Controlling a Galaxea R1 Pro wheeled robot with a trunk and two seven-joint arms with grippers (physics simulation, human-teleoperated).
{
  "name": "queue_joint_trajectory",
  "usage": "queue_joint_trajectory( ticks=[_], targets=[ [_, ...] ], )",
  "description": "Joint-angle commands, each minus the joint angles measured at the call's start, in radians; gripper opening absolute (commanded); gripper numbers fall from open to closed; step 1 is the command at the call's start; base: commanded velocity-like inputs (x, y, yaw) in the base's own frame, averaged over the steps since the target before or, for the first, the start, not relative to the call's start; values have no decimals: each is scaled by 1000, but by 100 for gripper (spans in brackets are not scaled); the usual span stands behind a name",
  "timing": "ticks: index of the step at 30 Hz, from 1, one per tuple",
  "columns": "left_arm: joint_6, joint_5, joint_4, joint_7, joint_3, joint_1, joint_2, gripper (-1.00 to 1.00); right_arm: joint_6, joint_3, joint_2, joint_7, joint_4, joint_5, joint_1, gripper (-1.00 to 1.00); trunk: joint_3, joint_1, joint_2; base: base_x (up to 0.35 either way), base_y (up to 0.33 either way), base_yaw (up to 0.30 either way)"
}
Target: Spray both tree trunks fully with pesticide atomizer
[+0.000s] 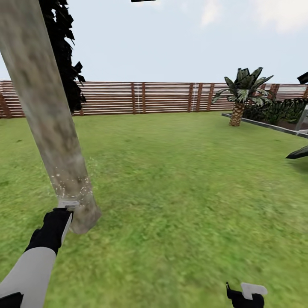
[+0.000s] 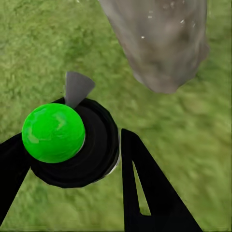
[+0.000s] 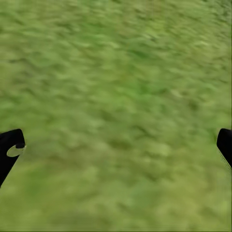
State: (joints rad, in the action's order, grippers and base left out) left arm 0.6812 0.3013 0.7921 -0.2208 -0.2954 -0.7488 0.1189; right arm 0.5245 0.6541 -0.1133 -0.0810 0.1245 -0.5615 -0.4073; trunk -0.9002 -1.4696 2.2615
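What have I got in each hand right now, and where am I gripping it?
The left gripper holds the pesticide atomizer, jaws on either side of its round black body below the green cap. The right gripper is open over grass, holding nothing.

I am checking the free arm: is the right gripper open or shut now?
Open. In the right wrist view the fingertips stand at opposite edges, with grass between them and nothing held.

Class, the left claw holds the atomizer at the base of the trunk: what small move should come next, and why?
Probably raise the left claw with the atomizer and keep spraying. White specks mark the trunk only near its base; higher up it looks bare.
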Motion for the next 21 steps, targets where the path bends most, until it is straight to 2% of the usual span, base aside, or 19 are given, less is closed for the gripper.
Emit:
queue_joint_trajectory(
  ticks=[1,4,8,15,19,21],
  targets=[
    [4,1,1,-4,-1,14,0,-100,3,4,0,-6,-2,-11,-1,100,-1,0,0,184,-289,277],
    [-3,0,0,-5,-1,40,-2,-100,3,4,0,-6,-2,-11,-1,100,-1,0,0,223,-256,277],
    [-4,-1,1,-5,-3,45,-4,-100,3,4,0,-6,-2,-11,-1,100,-1,0,0,293,-161,154],
    [-5,-1,2,-5,-6,45,-7,-100,3,4,0,-6,-2,-11,-1,100,-1,0,0,333,5,11],
    [-5,0,-2,-5,-5,51,-5,-100,3,4,0,-6,-2,-11,-1,100,-1,0,0,73,6,222],
    [-10,-3,-13,-3,-66,67,-6,-100,3,4,0,-6,-2,-11,-1,100,-1,0,0,5,0,272]
  ],
)
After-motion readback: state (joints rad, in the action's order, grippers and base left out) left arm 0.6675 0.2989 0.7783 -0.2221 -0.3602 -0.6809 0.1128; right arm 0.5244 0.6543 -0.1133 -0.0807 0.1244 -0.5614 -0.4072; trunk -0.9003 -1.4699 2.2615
